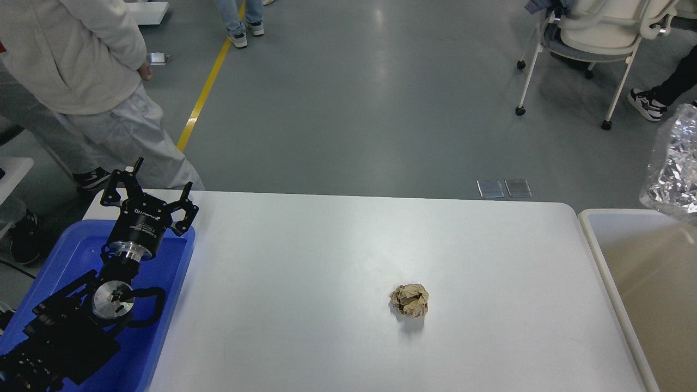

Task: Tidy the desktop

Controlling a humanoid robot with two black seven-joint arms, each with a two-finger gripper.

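The white desktop point(326, 256) fills the middle of the head view. A crumpled brown paper ball point(410, 300) lies on it, right of centre and towards the near side. My left gripper point(162, 177) is open and empty. It hovers over the far end of the blue tray point(171, 283) at the desktop's left edge, far from the paper ball. My right gripper is out of view.
A cream-rimmed beige bin point(594, 245) stands against the desktop's right edge. A crumpled clear and silvery wrapper point(675, 163) hangs above it at the frame edge; what holds it is hidden. A person in white point(81, 65) stands behind the far left corner. A chair point(588, 32) is far right.
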